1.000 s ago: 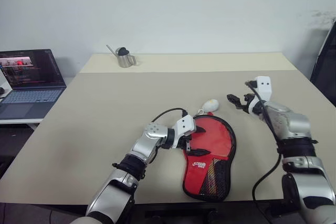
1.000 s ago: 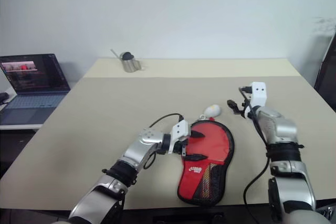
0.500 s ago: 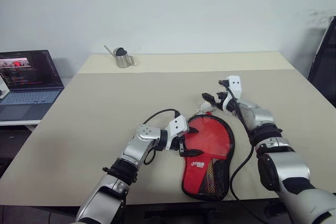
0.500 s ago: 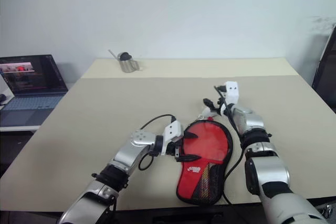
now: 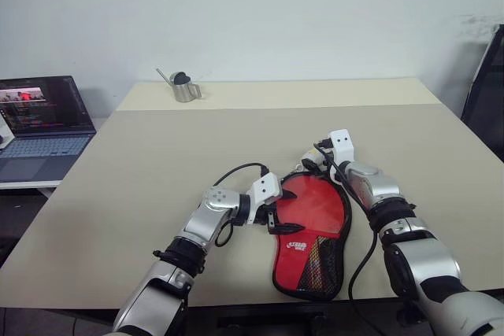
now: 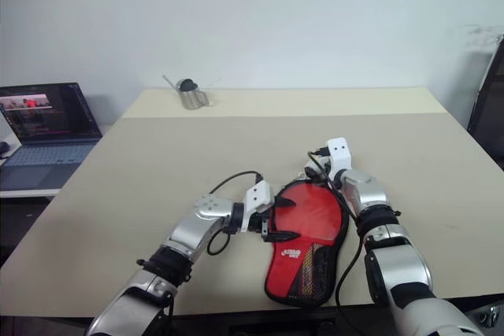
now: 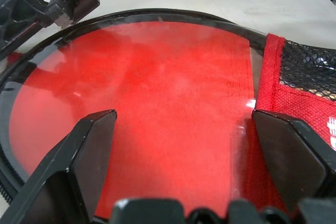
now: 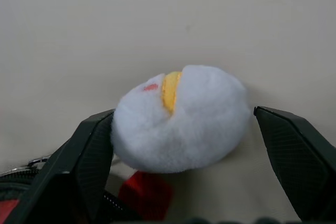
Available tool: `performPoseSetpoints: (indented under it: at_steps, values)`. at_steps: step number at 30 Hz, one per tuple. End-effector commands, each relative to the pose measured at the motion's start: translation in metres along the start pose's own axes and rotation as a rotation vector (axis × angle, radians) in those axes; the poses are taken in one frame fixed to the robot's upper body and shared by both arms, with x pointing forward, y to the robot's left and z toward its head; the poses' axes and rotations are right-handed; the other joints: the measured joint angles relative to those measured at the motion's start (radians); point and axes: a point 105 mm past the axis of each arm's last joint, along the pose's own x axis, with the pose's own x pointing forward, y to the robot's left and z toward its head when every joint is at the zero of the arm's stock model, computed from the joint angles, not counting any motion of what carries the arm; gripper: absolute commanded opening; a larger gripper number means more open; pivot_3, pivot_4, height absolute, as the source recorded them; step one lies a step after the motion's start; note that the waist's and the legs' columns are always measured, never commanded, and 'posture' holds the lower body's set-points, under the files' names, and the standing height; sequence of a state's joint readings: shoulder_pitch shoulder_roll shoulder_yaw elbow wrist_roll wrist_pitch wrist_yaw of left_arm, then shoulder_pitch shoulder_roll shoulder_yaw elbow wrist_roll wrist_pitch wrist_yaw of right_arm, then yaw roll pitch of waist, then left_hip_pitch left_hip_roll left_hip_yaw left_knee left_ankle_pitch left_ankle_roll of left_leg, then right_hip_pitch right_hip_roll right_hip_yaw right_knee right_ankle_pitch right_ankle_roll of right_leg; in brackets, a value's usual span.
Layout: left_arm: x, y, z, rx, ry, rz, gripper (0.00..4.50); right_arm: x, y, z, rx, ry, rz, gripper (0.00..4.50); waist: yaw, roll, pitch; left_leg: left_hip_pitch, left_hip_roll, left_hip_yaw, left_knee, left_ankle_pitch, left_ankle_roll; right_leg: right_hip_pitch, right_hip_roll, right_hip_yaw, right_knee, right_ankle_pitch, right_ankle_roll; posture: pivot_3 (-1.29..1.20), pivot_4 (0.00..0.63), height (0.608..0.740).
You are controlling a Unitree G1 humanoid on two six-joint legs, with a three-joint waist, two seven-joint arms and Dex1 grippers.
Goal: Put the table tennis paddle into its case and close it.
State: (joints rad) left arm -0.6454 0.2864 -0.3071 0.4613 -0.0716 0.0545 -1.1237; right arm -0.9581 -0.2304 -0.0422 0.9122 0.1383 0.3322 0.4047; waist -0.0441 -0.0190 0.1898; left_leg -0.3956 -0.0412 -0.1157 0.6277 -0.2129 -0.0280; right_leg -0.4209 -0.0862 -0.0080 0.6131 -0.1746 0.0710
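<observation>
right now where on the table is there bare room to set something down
Free: the wide stretch of table between the small metal pitcher at the far edge and the left gripper; also the right side beyond the right gripper. Crowded: the near middle, where both open grippers flank the red case and the white plush charm at its top.
</observation>
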Motion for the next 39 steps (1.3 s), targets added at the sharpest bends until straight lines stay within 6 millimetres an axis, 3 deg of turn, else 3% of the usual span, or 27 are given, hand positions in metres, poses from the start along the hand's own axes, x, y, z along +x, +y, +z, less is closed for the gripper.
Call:
performPoseSetpoints:
  at_steps: [1,4,8,13,19,23,25,29,35,39]
  values:
    - [0.001,0.005,-0.001,0.030,0.026,0.020,4.50,-0.001,-0.002,0.022,0.010,-0.076,-0.005,3.59,0.000,0.000,0.000,0.000,0.000,0.000,0.000,0.000,0.000,0.000,0.000,0.000,0.000,0.000,0.000,0.00,0.150,0.740]
    - [0.005,0.004,-0.008,0.037,0.056,0.007,4.50,-0.002,-0.003,0.021,0.011,-0.073,-0.007,2.53,0.000,0.000,0.000,0.000,0.000,0.000,0.000,0.000,0.000,0.000,0.000,0.000,0.000,0.000,0.000,0.00,0.150,0.740]
    - [0.011,-0.003,-0.033,0.015,0.144,-0.037,4.50,-0.004,-0.003,0.025,0.011,-0.087,-0.010,1.28,0.007,0.001,0.000,0.002,0.000,0.000,0.001,0.000,0.001,0.002,0.000,0.000,0.000,0.000,-0.001,0.00,0.150,0.740]
    - [0.013,-0.012,-0.051,-0.052,0.171,-0.067,4.50,-0.010,-0.009,0.036,-0.006,-0.128,-0.054,0.24,0.014,0.001,-0.001,0.011,0.000,0.000,0.001,0.001,0.001,0.012,0.000,0.000,-0.001,-0.002,-0.004,0.00,0.150,0.740]
    - [0.017,-0.019,-0.058,-0.113,0.162,-0.080,4.50,-0.028,-0.025,0.048,-0.055,-0.176,-0.138,0.14,0.016,0.002,-0.004,0.013,0.001,0.000,0.001,0.001,0.002,0.016,-0.002,-0.001,-0.002,-0.002,-0.005,0.00,0.150,0.740]
    - [0.017,-0.021,-0.062,-0.137,0.166,-0.081,4.50,-0.045,-0.041,0.046,-0.085,-0.171,-0.207,0.14,0.018,0.002,-0.004,0.012,0.000,0.001,0.001,0.001,0.002,0.016,-0.002,-0.001,-0.002,-0.003,-0.004,0.00,0.150,0.740]
    - [0.018,-0.022,-0.063,-0.146,0.164,-0.083,4.50,-0.054,-0.050,0.038,-0.096,-0.145,-0.239,0.14,0.020,0.002,-0.005,0.012,0.000,0.001,0.001,0.001,0.002,0.016,-0.002,-0.002,-0.003,-0.003,-0.004,0.00,0.150,0.740]
    - [0.023,-0.022,-0.062,-0.149,0.159,-0.076,4.50,-0.088,-0.067,0.003,-0.112,-0.051,-0.311,0.14,0.034,0.002,-0.007,0.010,0.000,0.001,0.000,0.001,0.002,0.016,-0.003,-0.003,-0.003,-0.005,-0.004,0.00,0.150,0.740]
    - [0.031,-0.017,-0.057,-0.143,0.150,-0.047,4.50,-0.139,-0.064,-0.027,-0.114,0.055,-0.336,0.13,0.046,0.007,-0.011,0.009,0.000,0.002,0.001,0.001,0.001,0.016,-0.004,-0.003,-0.003,-0.006,-0.003,0.00,0.150,0.740]
    - [0.045,-0.016,-0.045,-0.132,0.118,-0.045,4.50,-0.174,-0.053,-0.035,-0.114,0.097,-0.327,0.13,0.055,0.010,-0.013,0.001,0.002,0.005,0.003,-0.001,-0.001,0.016,-0.006,-0.005,-0.007,-0.006,-0.003,0.00,0.150,0.740]
